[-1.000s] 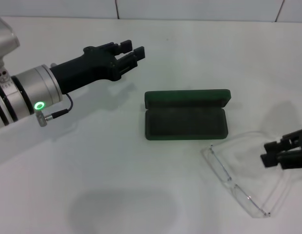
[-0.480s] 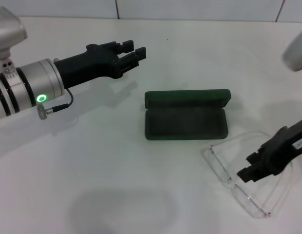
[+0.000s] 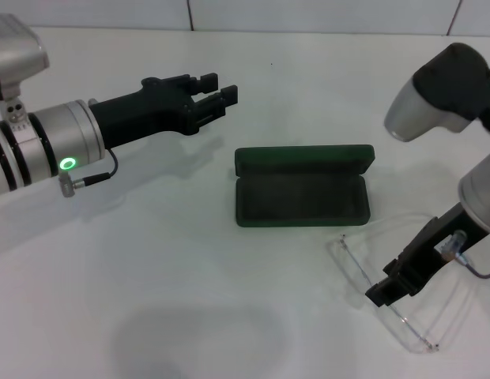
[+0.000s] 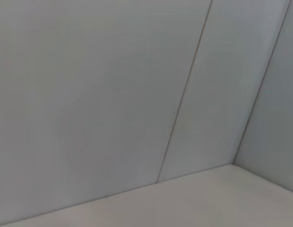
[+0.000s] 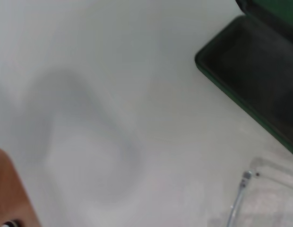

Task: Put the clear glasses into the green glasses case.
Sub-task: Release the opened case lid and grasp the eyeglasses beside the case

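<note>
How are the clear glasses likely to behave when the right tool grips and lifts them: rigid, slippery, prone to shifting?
The clear glasses look like thin, smooth plastic, so probably light and slippery. Their arms look slender and spread open on the table, so they may flex or fold. The right tool is above the frame near its middle, which should limit swinging.

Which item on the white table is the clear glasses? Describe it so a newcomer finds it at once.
Start at the white table and find the open dark green rectangular glasses case at its middle. Nearer the robot and to its right lie the clear glasses, fully transparent plastic, arms unfolded, under the right gripper. Unlike the opaque case, they show only faint outlines.
</note>
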Tool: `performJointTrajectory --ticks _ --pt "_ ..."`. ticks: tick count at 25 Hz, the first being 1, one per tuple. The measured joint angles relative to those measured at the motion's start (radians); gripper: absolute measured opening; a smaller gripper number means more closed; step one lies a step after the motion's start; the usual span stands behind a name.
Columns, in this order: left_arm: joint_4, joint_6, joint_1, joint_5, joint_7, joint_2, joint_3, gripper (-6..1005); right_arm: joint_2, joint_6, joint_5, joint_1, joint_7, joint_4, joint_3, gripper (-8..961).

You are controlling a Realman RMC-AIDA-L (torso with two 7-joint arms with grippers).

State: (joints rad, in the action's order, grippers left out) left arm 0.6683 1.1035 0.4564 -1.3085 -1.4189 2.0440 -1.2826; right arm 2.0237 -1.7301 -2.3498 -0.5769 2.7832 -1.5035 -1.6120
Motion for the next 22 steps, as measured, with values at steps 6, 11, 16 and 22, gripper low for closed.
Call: performJointTrajectory --ticks 6,11,16,22 --pt "0.008 0.005 0.001 -0.041 0.001 0.008 -0.003 425 0.003 0.039 -0.023 -0.007 0.053 0.036 -0.062 451" --pt "0.011 0.006 0.008 -0.061 0.001 0.009 -0.005 425 0.005 0.068 -0.004 -0.007 0.056 0.049 -0.081 452" --pt "0.011 0.006 0.005 -0.062 0.002 0.006 -0.003 425 0.004 0.095 0.009 -0.002 0.058 0.075 -0.085 452" --pt "0.011 0.007 0.003 -0.066 0.010 0.006 -0.003 425 0.004 0.145 0.012 -0.008 0.058 0.111 -0.116 452"
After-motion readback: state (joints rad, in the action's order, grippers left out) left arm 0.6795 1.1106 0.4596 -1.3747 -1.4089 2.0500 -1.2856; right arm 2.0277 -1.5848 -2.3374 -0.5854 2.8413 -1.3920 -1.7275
